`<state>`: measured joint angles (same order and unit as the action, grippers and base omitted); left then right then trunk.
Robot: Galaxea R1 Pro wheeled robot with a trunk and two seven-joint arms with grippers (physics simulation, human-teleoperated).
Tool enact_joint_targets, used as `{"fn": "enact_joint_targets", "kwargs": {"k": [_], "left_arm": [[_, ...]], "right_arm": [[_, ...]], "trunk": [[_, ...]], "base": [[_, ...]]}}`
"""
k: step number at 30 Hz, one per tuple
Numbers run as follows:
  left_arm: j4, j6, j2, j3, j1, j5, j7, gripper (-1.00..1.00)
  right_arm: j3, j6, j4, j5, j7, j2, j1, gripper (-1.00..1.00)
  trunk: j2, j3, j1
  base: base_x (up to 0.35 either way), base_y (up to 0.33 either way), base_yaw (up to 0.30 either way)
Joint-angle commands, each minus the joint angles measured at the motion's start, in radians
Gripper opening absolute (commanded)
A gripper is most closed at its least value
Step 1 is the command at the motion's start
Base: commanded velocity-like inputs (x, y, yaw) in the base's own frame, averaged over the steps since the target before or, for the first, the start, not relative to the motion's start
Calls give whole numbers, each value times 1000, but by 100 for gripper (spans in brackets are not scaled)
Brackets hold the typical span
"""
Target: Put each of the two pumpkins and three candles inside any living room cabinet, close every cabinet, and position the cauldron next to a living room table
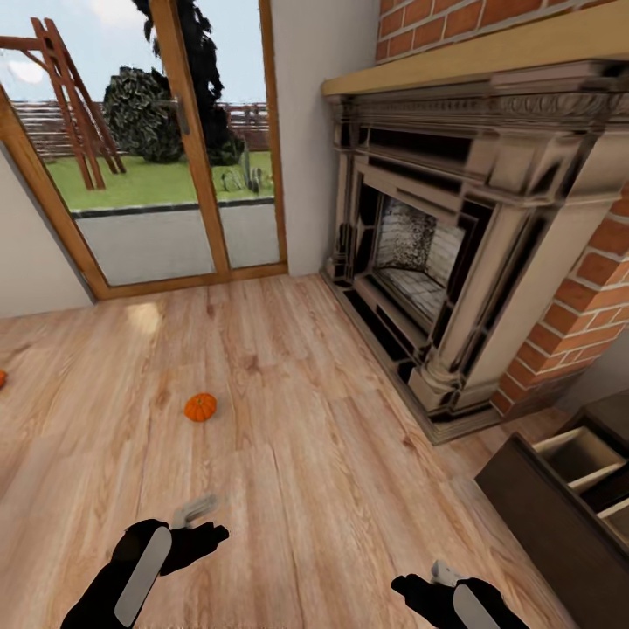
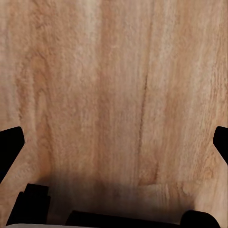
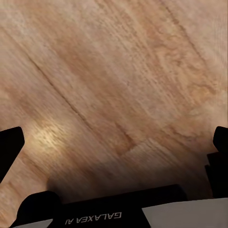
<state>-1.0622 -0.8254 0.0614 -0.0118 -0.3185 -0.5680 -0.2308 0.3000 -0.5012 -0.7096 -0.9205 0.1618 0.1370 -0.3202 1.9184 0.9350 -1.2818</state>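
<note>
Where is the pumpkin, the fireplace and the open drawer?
pumpkin [image 1: 200,407], head view, middle of its orange body.
fireplace [image 1: 411,253], head view, its firebox opening.
open drawer [image 1: 584,457], head view, pale inside of the cabinet drawer.

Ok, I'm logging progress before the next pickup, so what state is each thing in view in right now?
Pumpkin: upright on the wood floor, not held.
Second pumpkin: on the floor, cut off by the picture's edge.
Cabinet: drawer open, pale compartments showing empty.
Left gripper: open, holding nothing, above bare floor.
Right gripper: open, holding nothing, above bare floor.
Glass door: closed.
</note>
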Motion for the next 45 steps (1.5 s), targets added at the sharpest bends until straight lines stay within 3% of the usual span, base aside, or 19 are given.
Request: {"fn": "enact_joint_targets", "kwargs": {"k": [1, 13, 18, 22, 40, 45], "left_arm": [[-1, -4, 0, 0, -1, -10, -8, 100], [-1, -3, 1, -3, -1, -9, -8, 100], [0, -3, 1, -4, -1, -9, -8, 100], [1, -3, 2, -5, -1, -9, -8, 100], [2, -1, 7, -10, -1, -9, -9, 100], [2, 44, 8, -6, -1, -11, -9, 100]], "right_arm": [[5, -1, -2, -11, 9, 1, 0, 100], [7, 0, -1, -8, 10, -7, 0, 100], [4, 36, -1, 64, 9, -11, 0, 100], [4, 50, -1, 84, 9, -25, 0, 100], [4, 46, -1, 89, 6, -28, 0, 100], [5, 48, -1, 90, 3, -28, 0, 100]], "trunk": [[0, 1, 0], [0, 1, 0], [0, 1, 0], [0, 1, 0], [0, 16, 0], [0, 21, 0]], "base": [[0, 0, 290], [0, 0, 290], [0, 0, 290], [48, 40, 290], [199, 167, 221], [193, 2, 8]]}}
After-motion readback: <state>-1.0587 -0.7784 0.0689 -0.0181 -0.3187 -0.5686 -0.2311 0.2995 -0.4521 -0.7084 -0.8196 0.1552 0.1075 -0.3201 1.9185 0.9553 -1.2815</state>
